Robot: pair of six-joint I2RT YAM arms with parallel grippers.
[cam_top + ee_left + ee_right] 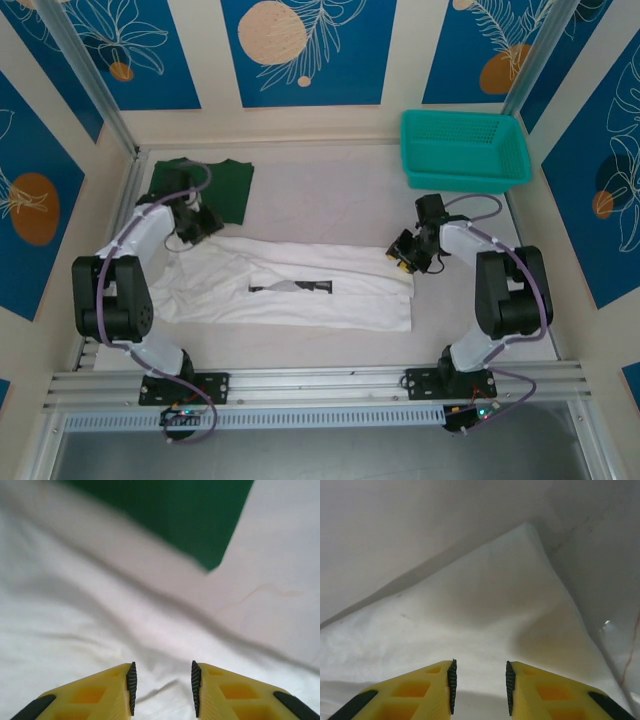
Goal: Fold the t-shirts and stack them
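My left gripper (162,687) hangs with its jaws apart and nothing between them, low over the left end of the white t-shirt (300,310). The shirt lies folded into a long strip on the table (330,190) between my two arms, its small black print (290,288) facing up. Just ahead of that gripper lies the dark green t-shirt (190,515), a strip of bare table between it and the white one. My right gripper (479,687), likewise parted and empty, sits over the white t-shirt's right corner, the teal basket (460,178) well beyond it.
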